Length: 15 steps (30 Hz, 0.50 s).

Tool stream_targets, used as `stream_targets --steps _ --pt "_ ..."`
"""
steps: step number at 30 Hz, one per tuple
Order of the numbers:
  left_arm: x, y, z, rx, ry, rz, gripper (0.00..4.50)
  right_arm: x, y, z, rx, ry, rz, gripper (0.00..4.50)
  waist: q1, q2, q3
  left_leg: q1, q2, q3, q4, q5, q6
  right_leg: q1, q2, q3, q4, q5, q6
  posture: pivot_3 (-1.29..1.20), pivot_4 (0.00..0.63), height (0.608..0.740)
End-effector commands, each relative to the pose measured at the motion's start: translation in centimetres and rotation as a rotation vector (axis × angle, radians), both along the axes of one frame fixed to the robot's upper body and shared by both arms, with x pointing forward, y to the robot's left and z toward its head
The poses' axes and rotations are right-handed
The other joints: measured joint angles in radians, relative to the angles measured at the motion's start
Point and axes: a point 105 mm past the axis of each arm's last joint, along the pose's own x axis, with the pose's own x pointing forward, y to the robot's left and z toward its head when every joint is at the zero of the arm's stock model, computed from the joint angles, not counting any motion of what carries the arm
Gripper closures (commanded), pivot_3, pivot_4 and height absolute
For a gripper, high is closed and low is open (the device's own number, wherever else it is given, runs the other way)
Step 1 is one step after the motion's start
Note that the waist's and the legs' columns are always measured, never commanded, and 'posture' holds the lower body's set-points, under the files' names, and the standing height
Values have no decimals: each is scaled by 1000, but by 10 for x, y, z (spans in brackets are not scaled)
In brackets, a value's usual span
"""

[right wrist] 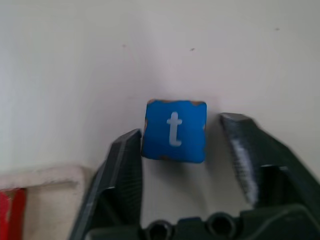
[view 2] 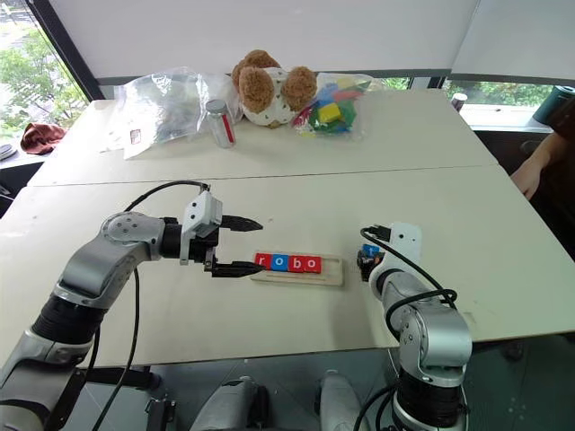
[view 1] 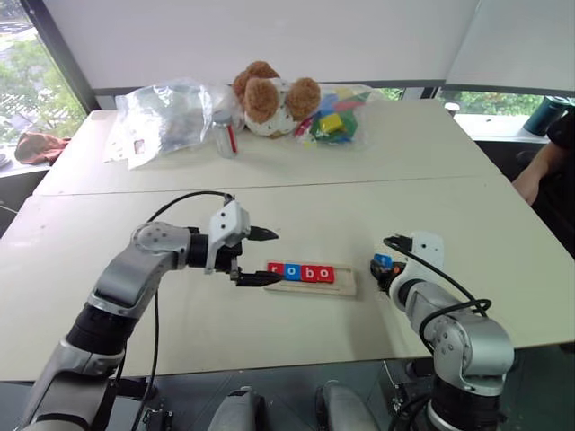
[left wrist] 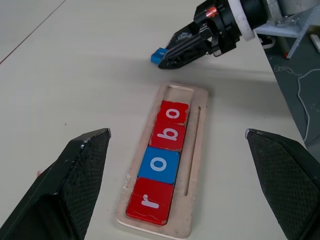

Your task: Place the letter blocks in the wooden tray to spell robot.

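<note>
The wooden tray (left wrist: 196, 165) lies flat on the desk (view 1: 296, 135) with four tiles already seated in it, reading r, o, b, o: red, blue, red, red. The slot at its far end from the r stands empty. The last tile, the blue t (right wrist: 174, 130), lies on the desk just beyond that empty end of the tray. The right gripper (right wrist: 187, 150) hangs over it with jaws spread, one fingertip touching the tile's edge and the other apart from it, so the tile is not pinched. The left gripper (left wrist: 180, 165) hovers at the r end of the tray, jaws spread wide on either side of it, holding nothing.

The step in hand looks like seating the t. To do it well, centre the tile between the jaws before closing, grip it by two opposite edges, and keep the letter upright like the others. Lower it flat into the empty slot, snug against the last o, without nudging the seated tiles.
</note>
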Motion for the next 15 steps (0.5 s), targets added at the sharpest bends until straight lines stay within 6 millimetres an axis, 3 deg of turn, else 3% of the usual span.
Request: stream_targets --steps 1,7,9,12,15 --pt "-5 -1 8 -3 -35 -21 0 -1 -9 3 -29 -14 -25 72 3 0 0 0 0 0 0 0 0 0 0 0 0 0 0 0 150 740" --pt "-3 7 13 6 -38 -10 0 5 -12 51 -153 -190 189 72 5 0 0 0 -1 0 0 -1 1 1 -1 0 -2 0 0 0 150 740" --pt "-5 12 16 13 -32 -18 0 8 -5 67 -217 -259 457 72 2 1 1 0 -1 0 0 -1 1 1 0 -1 -3 0 0 0 150 740" --pt "-10 18 20 41 -24 -45 0 2 -14 71 -265 -267 817 72 2 0 2 0 0 0 -1 -1 2 3 3 -2 -5 0 0 0 150 740" --pt "-11 22 22 67 -28 -58 0 0 -39 55 -317 -175 1034 72 5 -1 2 1 1 0 -1 -2 4 5 5 -3 -7 0 0 0 150 740"
